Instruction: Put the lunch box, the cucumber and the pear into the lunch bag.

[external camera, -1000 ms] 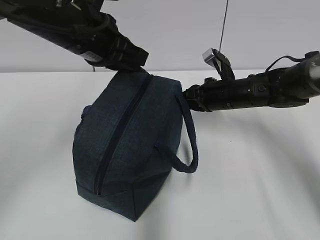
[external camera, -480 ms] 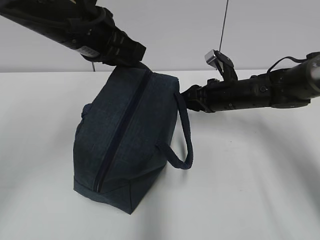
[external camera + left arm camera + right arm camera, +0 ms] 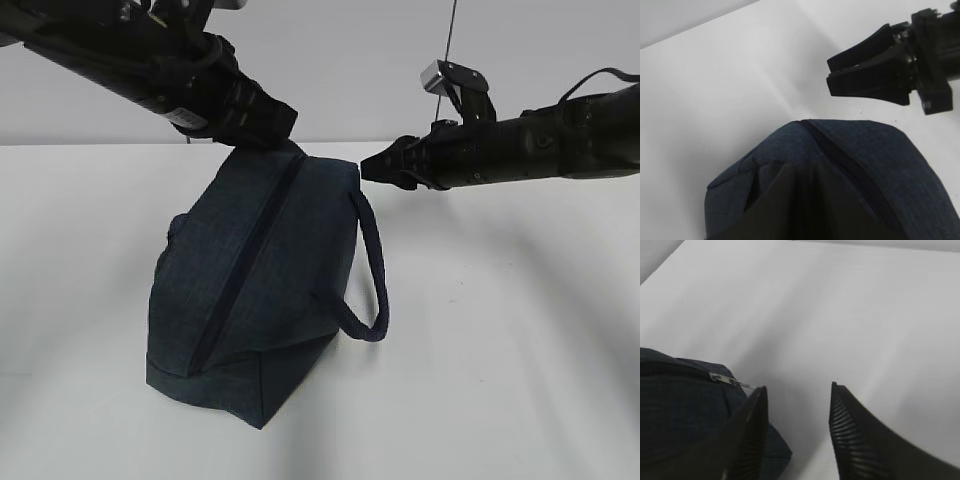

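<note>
Lunch bag: one navy fabric lunch bag (image 3: pixel 255 285) stands tilted on the white bench (image 3: pixel 500 380), its far top end lifted, its near bottom edge on the surface.
Zipper: one long zipper (image 3: pixel 245 265) runs along the bag's upper face and is closed along its visible length; one metal slider (image 3: pixel 722 379) shows at the bag's end in the right wrist view.
Handles: one looped handle (image 3: pixel 372 270) hangs on the bag's right side; part of another (image 3: pixel 172 228) shows at the left edge.
Arms: two, one from each side.
Left gripper: the left gripper (image 3: pixel 275 135) sits at the bag's raised top end; its fingers are close together and look pinched on the fabric there, the contact itself being hidden.
Right gripper: the right gripper (image 3: pixel 797 432) hovers just beside the bag's upper right corner; its two ribbed fingers (image 3: pixel 850 430) stand apart, nothing between them.
Lunch box, cucumber, pear: not visible in any view.
</note>
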Action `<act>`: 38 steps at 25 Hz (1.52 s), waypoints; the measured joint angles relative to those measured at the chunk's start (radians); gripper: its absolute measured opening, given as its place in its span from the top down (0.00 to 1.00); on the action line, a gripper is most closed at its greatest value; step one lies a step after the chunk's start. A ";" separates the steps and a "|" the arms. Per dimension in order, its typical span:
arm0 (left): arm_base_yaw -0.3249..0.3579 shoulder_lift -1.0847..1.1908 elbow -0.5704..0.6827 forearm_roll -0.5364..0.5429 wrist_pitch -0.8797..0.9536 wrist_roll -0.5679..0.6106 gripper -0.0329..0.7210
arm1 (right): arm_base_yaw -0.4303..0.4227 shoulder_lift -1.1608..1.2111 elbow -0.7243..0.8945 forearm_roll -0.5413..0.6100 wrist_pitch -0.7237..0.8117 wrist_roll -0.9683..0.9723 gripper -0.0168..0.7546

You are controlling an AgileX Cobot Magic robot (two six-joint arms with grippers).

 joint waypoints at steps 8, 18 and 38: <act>0.009 0.000 0.000 0.031 0.003 0.001 0.48 | 0.000 -0.117 0.005 -0.217 0.116 0.154 0.55; 0.101 -0.072 0.000 0.067 0.052 0.001 0.42 | 0.000 -0.289 0.034 -0.386 0.106 0.450 0.55; 0.312 -0.355 0.037 0.217 0.446 -0.115 0.42 | 0.000 -0.562 0.324 -0.386 0.108 0.492 0.55</act>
